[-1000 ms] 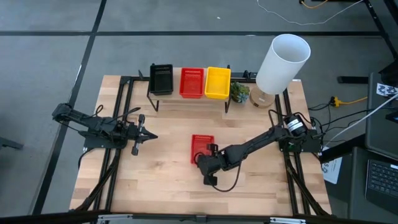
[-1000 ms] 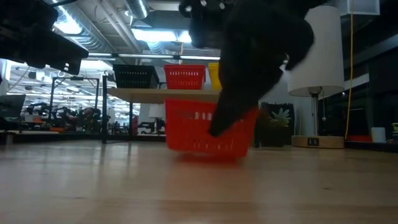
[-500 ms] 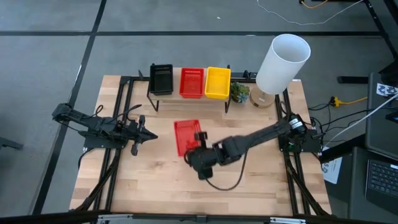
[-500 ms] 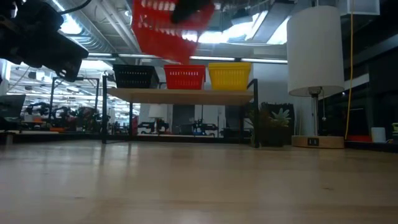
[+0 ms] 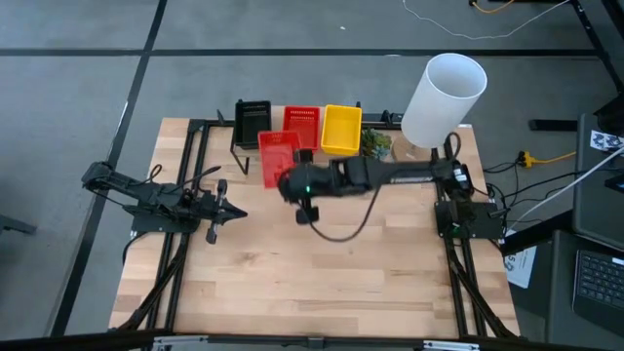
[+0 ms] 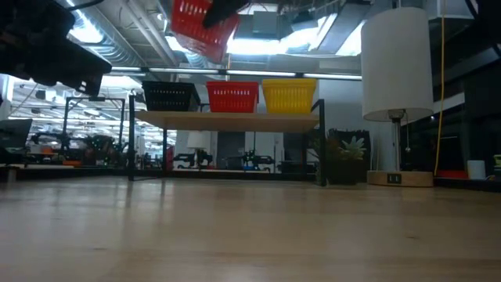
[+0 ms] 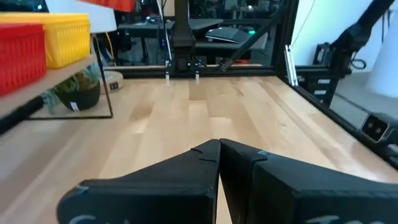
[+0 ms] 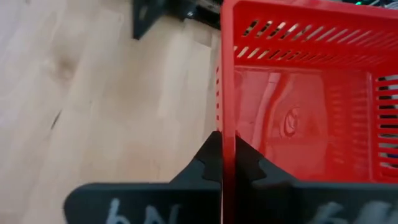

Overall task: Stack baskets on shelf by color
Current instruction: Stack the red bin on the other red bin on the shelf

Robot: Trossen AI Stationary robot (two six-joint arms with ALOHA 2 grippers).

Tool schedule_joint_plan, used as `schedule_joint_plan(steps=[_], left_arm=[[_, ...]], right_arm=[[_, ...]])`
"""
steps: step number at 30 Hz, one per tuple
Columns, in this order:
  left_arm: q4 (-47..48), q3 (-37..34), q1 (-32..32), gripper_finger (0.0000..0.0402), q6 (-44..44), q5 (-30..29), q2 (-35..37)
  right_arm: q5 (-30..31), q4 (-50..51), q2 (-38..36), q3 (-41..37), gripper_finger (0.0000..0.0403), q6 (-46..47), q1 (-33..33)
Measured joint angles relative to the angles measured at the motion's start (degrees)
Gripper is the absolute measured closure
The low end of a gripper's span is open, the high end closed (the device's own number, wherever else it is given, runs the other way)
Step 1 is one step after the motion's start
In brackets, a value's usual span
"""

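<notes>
Right gripper [image 5: 297,182] clamped on rim of red basket [image 5: 277,154], now lifted off the tabletop and carried to upper centre of frame beside the shelf [image 5: 292,156], nearly ready for stacking on shelved red basket [image 5: 303,125].

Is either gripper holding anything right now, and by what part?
The right gripper is shut on the red basket's side wall, at the rim. The left gripper is shut on nothing.
</notes>
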State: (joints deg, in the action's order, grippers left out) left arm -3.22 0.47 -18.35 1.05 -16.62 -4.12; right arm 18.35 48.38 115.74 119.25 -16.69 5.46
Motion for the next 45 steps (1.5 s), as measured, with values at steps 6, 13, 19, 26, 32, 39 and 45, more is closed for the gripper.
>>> schedule_joint_plan(steps=[6,13,19,26,32,39,45], left_arm=[[-0.05,0.0,0.0,0.0399,-1.64,-0.2,0.0],[-0.11,-0.01,0.01,0.0399,-1.65,-0.22,0.0],[-0.15,-0.02,0.01,0.0399,-1.67,-0.24,0.0],[-0.2,-0.02,0.0,0.0399,-1.67,-0.24,0.0],[-0.2,-0.02,0.0,0.0399,-1.67,-0.24,0.0],[-0.2,-0.02,0.02,0.0399,-1.7,-0.24,0.0],[-0.22,-0.02,0.02,0.0399,-1.7,-0.24,0.0]], right_arm=[[-3.15,-0.46,0.0,0.5,0.0403,-3.65,-7.5],[-8.35,0.52,0.0,0.5,0.0403,-4.65,-15.1],[-11.06,4.49,0.0,0.5,0.0403,-3.0,-18.54],[-12.08,5.57,0.0,0.5,0.0403,-2.18,-20.18],[-12.11,7.52,0.0,0.5,0.0392,-1.57,-20.72],[-12.16,7.73,0.0,0.48,0.034,-1.59,-20.72],[-12.31,6.77,0.0,0.48,0.0303,-1.55,-20.72]])
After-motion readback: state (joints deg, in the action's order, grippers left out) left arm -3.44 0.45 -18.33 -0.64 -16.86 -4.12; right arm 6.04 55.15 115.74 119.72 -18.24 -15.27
